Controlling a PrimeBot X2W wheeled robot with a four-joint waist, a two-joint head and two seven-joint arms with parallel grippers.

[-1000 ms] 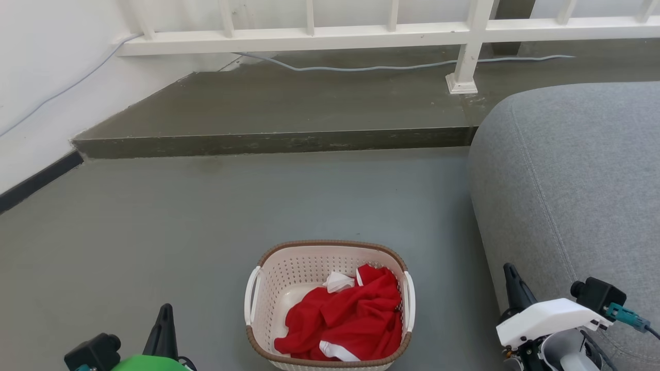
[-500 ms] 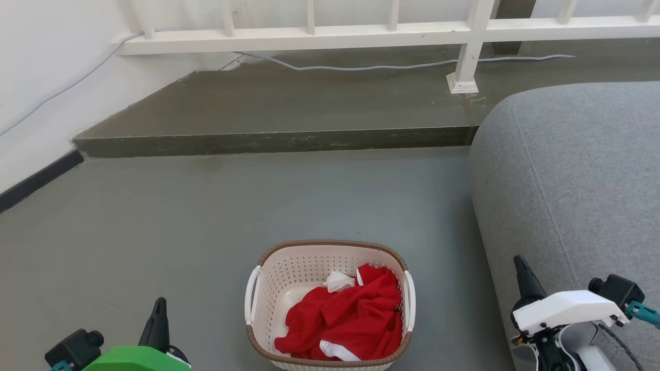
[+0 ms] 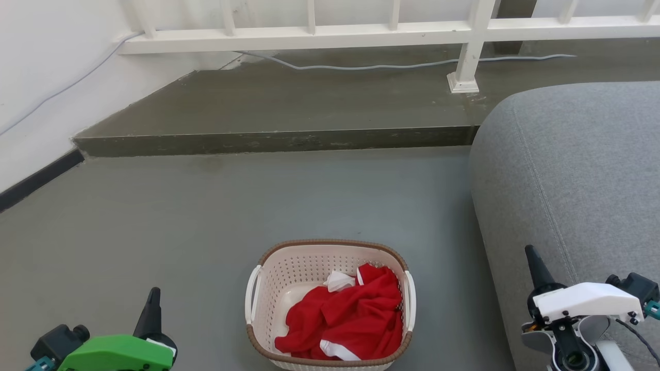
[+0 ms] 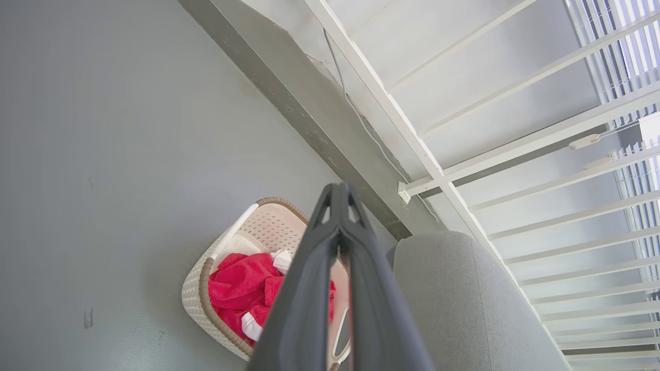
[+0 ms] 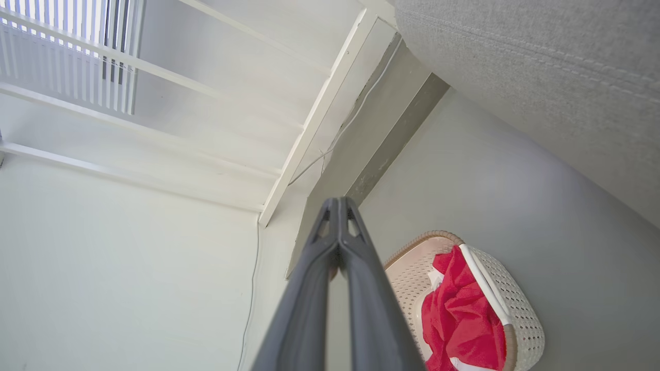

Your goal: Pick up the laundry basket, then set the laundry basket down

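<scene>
Head view: laundry basket (image 3: 304, 268) near grey sofa (image 3: 577, 170); left tool (image 3: 153, 299), right tool (image 3: 532, 256) both closed, empty.

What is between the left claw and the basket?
Just bare grey floor, seen in the head view. The left claw and the basket sit apart.

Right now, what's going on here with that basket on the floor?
A two-armed robot faces the laundry basket, which sits on the grey floor near a grey sofa, with a red garment inside. Nothing is holding it: the left gripper hangs off to its left and the right gripper off to its right, in front of the sofa. Both are shut and empty, clear of the handles.
</scene>
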